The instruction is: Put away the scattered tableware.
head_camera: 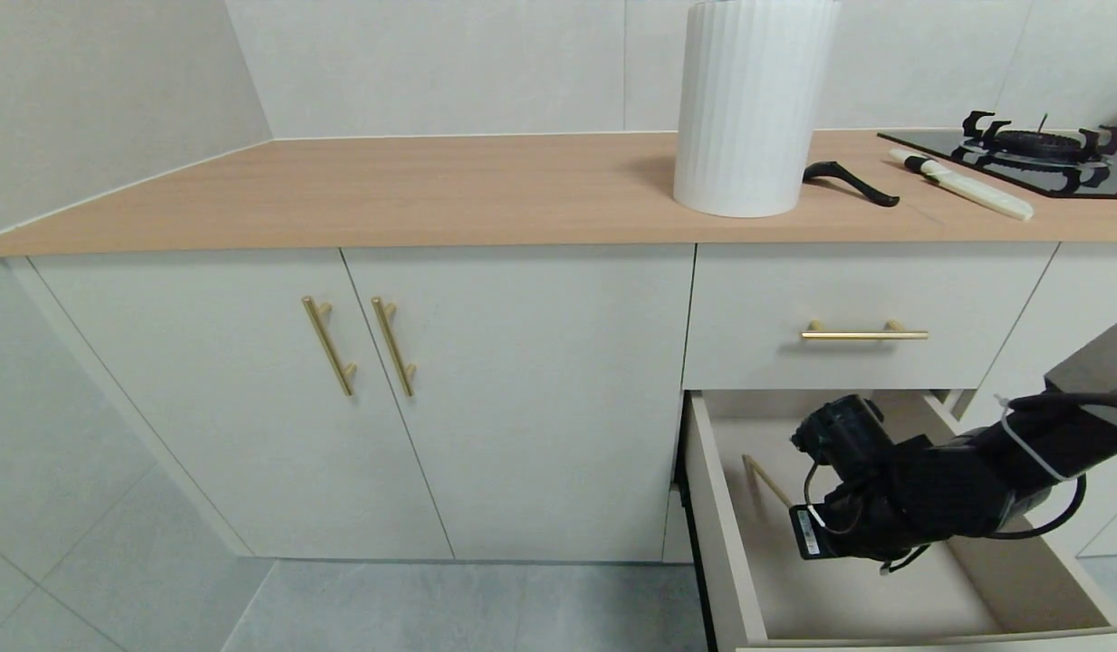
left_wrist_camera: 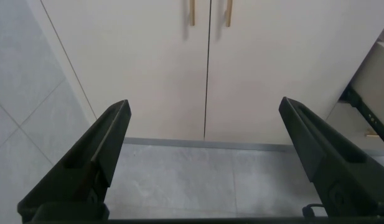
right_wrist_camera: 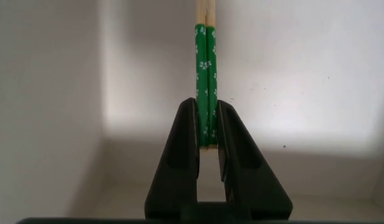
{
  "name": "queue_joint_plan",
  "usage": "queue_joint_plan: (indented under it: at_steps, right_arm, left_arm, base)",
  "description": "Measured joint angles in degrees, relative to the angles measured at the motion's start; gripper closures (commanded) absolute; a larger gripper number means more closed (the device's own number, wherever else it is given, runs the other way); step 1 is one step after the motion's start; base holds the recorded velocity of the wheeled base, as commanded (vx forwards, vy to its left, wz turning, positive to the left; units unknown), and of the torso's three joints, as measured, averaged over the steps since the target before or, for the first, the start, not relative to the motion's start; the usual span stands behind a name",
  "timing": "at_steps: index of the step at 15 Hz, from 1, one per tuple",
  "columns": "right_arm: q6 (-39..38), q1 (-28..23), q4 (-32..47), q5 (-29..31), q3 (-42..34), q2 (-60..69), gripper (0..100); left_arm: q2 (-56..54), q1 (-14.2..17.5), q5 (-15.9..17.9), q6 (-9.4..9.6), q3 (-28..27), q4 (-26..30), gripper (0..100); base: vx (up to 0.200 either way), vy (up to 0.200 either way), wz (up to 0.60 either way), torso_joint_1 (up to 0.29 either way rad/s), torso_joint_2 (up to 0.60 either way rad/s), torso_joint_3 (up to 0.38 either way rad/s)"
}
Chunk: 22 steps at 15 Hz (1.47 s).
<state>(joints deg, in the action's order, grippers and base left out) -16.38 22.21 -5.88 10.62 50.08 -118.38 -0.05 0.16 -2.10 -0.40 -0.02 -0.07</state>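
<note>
– At the left end, below the worktop [head_camera: 386, 190], what is there?

– Two cupboard doors [head_camera: 522, 407], both shut, each with a gold bar handle [head_camera: 329, 346]. The left gripper [left_wrist_camera: 204, 106] hangs low in front of them, above the grey floor tiles [left_wrist_camera: 179, 180]. Its fingers [left_wrist_camera: 98, 155] are spread wide, with nothing between them.

– And on top, further along?

– A tall white ribbed canister [head_camera: 753, 109] stands upright. Just beside it on the right lies a black-handled tool [head_camera: 848, 181]. Its head is tucked behind the canister, so I can't say what kind it is. Next comes a knife [head_camera: 961, 186], pale with a dark band, lying slantwise with its far end at the corner of the black hob [head_camera: 1047, 149].

– Under that stretch?

– A shut drawer [head_camera: 866, 290] with a gold handle. Directly beneath it is the open drawer [head_camera: 714, 516], pulled well out.

– Where are the chopsticks?

– In that open drawer. The right gripper [right_wrist_camera: 207, 106] is down inside it, its fingers [right_wrist_camera: 179, 162] clenched on the pair of chopsticks [right_wrist_camera: 206, 62]. The two sticks lie side by side, green with small white flowers where they are pinched and bare wood beyond. From the head camera they slant away from the gripper towards the drawer's left wall.
</note>
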Motion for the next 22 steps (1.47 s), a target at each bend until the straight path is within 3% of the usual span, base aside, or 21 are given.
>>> queue_joint_plan:
  at_steps: [4, 8, 9, 18, 20, 22]
  right_arm:
    - [0.18, -0.55, -9.74, 0.41, -1.62, -5.35, 100]
    - [0.18, -0.69, -12.13, 0.79, -2.36, -7.74, 100]
    - [0.13, -0.66, -12.57, 1.17, -2.4, -8.05, 0]
    - [0.02, -0.85, -12.26, -0.5, -2.86, -6.21, 0]
    - [0.13, -1.82, -9.14, -4.05, -3.15, -2.12, 0]
    - [0.24, -3.41, -1.23, -5.86, -1.9, 4.28, 0]
  left_arm:
    - [0.0, 0.05, 0.0, 0.0, 0.02, 0.0, 0]
    - [0.0, 0.0, 0.0, 0.02, 0.02, 0.0, 0]
    - [0.0, 0.02, 0.0, 0.02, 0.02, 0.0, 0]
    - [0.0, 0.02, 0.0, 0.02, 0.0, 0.0, 0]
    - [0.0, 0.0, 0.0, 0.02, 0.0, 0.0, 0]
    - [0.0, 0.05, 0.0, 0.0, 0.02, 0.0, 0]
  base:
    - [0.0, 0.0, 0.0, 0.0, 0.0, 0.0]
    - [0.0, 0.0, 0.0, 0.0, 0.0, 0.0]
    - [0.0, 0.0, 0.0, 0.0, 0.0, 0.0]
    - [0.0, 0.0, 0.0, 0.0, 0.0, 0.0]
    - [0.0, 0.0, 0.0, 0.0, 0.0, 0.0]
    - [0.0, 0.0, 0.0, 0.0, 0.0, 0.0]
